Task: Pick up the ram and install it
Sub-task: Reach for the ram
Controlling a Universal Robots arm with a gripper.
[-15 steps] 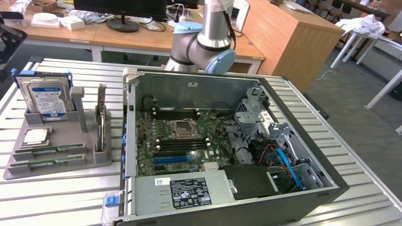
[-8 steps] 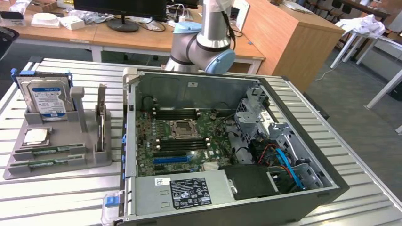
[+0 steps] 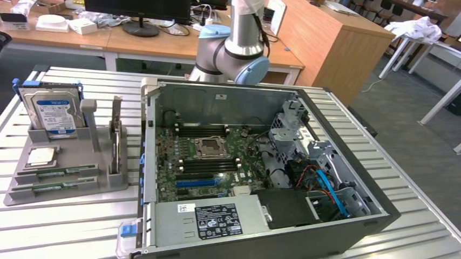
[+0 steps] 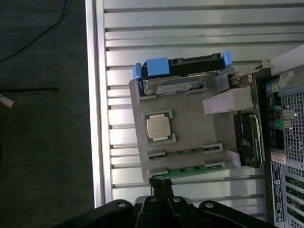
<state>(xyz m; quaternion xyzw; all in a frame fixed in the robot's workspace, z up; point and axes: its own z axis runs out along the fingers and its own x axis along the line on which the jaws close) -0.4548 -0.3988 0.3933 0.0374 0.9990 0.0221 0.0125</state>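
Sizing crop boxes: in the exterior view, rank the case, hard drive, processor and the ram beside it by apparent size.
1. case
2. hard drive
3. processor and ram: a square against a long strip, too alike to rank.

My bench: slatted metal table, pale silver ribs, bright along edge. Floor around it grey carpet; from my wrist view it looks dark, thin black cable trailing over it. Beyond bench, row of light wooden desks; black monitor on round foot, white boxes beside it. Tall wooden cabinet toward exterior view's right. Past that, white-legged table, white cloth heaped on top. Light soft, even.
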